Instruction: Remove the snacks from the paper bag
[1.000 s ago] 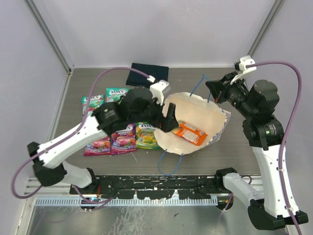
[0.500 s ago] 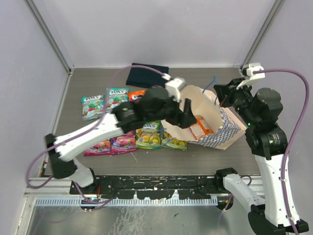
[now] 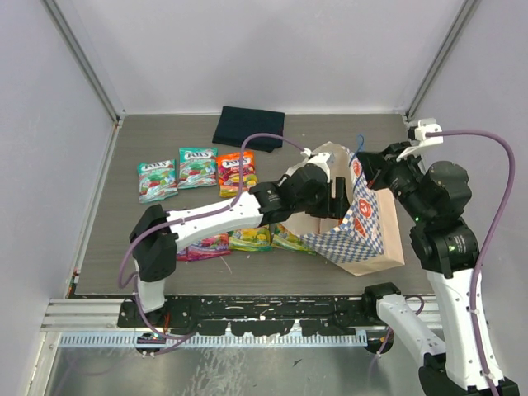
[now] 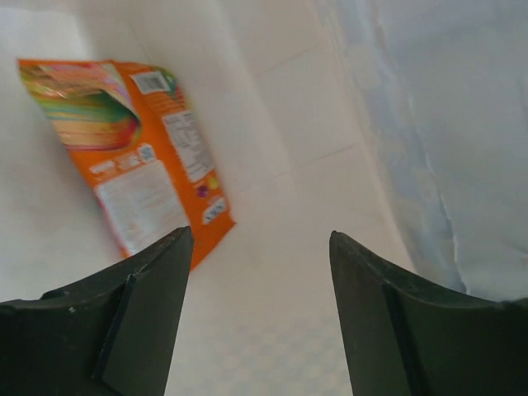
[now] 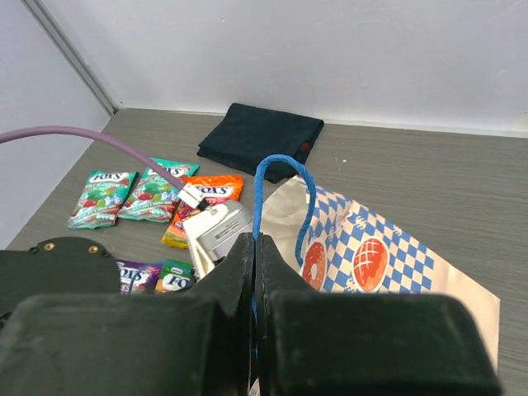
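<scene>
The checkered paper bag (image 3: 363, 227) lies on its side at centre right, mouth toward the left. My right gripper (image 5: 254, 241) is shut on its blue cord handle (image 5: 285, 165) and holds the mouth up. My left gripper (image 4: 260, 235) is inside the bag, open, with nothing between its fingers. An orange snack pouch (image 4: 140, 165) lies on the cream inner wall just beyond and left of the left fingertip. On the table outside lie more snacks: two teal (image 3: 157, 179) (image 3: 196, 167), one orange (image 3: 237, 171), a purple one (image 3: 206, 245) and green ones (image 3: 252, 239).
A folded navy cloth (image 3: 249, 127) lies at the back of the table. The left forearm (image 3: 223, 219) stretches over the front row of pouches. Grey walls close the table on three sides; the arms' base rail (image 3: 247, 312) runs along the near edge.
The bag has been tipped from mouth-up onto its side, checkered face now showing. My left gripper has moved right, into the mouth, and its jaws have narrowed. The right gripper keeps the handle.
</scene>
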Controlling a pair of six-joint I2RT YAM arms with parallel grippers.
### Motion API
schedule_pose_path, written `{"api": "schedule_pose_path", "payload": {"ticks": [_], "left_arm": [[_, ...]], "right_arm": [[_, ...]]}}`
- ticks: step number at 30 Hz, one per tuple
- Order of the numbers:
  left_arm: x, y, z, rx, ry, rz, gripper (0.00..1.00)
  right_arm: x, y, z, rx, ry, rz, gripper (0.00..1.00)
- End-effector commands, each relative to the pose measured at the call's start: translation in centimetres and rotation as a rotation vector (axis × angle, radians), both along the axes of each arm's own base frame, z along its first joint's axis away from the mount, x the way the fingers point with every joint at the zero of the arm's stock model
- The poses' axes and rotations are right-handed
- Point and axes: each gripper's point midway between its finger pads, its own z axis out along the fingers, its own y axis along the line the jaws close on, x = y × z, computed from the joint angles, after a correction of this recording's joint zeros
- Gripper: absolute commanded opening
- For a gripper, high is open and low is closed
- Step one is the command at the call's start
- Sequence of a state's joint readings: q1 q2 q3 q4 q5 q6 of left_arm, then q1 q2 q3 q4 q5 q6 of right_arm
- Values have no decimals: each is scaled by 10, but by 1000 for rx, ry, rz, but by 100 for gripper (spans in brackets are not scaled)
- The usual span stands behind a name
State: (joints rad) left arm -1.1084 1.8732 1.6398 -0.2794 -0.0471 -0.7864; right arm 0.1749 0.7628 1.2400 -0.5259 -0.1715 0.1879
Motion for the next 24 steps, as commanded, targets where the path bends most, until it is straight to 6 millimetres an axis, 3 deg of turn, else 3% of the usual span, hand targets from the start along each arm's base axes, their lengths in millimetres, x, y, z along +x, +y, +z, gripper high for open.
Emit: {"api": "schedule_pose_path", "payload": {"ticks": [1, 5, 9, 13, 16, 20, 24], "left_arm": [[3, -28, 33, -206, 103, 7, 70], [1, -34, 10, -202, 200, 36, 78], [4, -33, -31, -101, 214, 112, 86], [11, -35, -75, 11, 207, 156, 87], [8, -46, -97, 34, 235, 133, 87], [-3, -68, -102, -1, 272, 78, 91], [-5, -91, -93, -126, 278, 22, 91]], "right_arm": [[-3, 10, 28, 29, -132, 57, 1], [2, 9, 22, 7, -140, 51, 1], [3, 12, 24, 21, -149, 69, 1], [1, 18, 27, 38, -153, 99, 1], [1, 21, 27, 50, -151, 113, 1], [0, 24, 26, 70, -149, 132, 1], [0, 30, 25, 95, -148, 163, 1]]}}
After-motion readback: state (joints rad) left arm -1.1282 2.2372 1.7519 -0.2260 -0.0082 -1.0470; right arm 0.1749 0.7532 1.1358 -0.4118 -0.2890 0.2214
